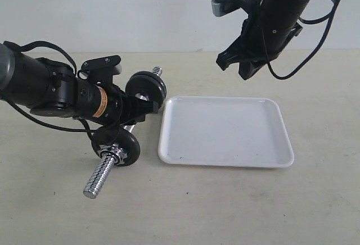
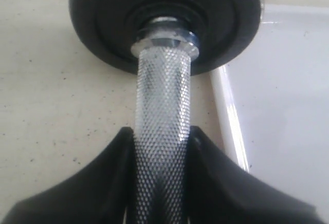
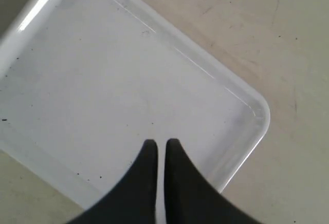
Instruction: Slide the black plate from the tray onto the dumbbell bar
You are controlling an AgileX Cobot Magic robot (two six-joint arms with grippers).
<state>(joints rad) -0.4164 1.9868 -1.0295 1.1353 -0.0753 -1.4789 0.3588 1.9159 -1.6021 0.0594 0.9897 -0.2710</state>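
My left gripper [image 1: 134, 112] [image 2: 162, 131] is shut on the knurled middle of the dumbbell bar [image 2: 162, 93], holding it tilted just left of the tray [image 1: 225, 127]. Two black plates are on the bar: one at the near end [image 1: 118, 144] behind a metal nut [image 1: 109, 157], and one at the far end [image 1: 146, 87] [image 2: 103, 18]. Which of them came from the tray does not show. The bar's threaded near end [image 1: 97, 178] sticks out low over the table. The white tray [image 3: 103, 80] holds nothing. My right gripper [image 1: 235, 68] [image 3: 160, 144] hangs high above the tray, shut and empty.
The beige tabletop [image 1: 225, 205] surrounds the tray. The tray's left rim [image 2: 229, 116] lies close beside the bar. Cables trail from the right arm [image 1: 287, 3] and from the left arm [image 1: 39, 82].
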